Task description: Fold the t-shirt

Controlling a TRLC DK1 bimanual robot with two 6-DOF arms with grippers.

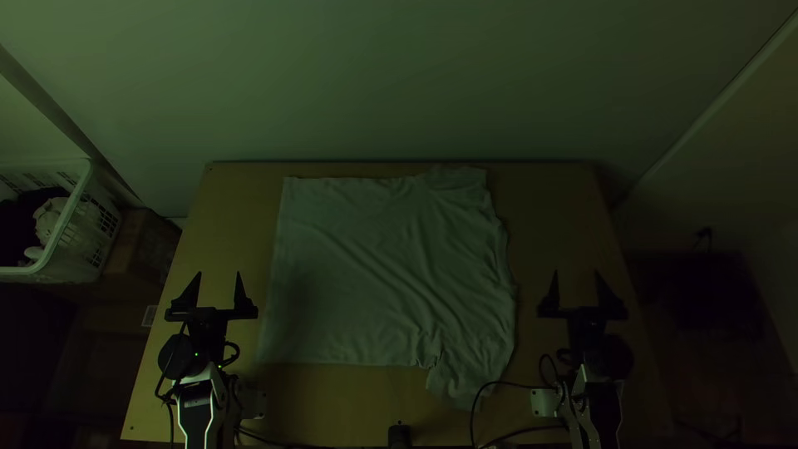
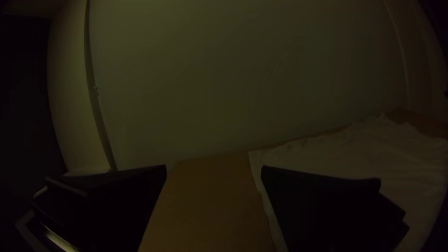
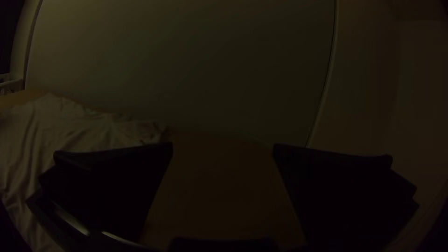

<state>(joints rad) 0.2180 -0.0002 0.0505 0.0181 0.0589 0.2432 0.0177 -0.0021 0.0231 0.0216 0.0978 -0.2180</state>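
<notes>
Across the middle of the wooden table (image 1: pixel 557 216), the t-shirt (image 1: pixel 374 266) lies spread out, smooth toward the left arm and wrinkled toward the right, one part jutting toward the near edge. Beside it, over the table, the left gripper (image 1: pixel 219 291) is released, its black fingers wide apart and holding nothing. On the other side, the right gripper (image 1: pixel 578 291) is likewise parted and without cloth. Beyond the table's left side, a white basket (image 1: pixel 71 218) holds cloth.

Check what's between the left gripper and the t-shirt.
Top view: bare table between the open left gripper and the t-shirt.
</notes>
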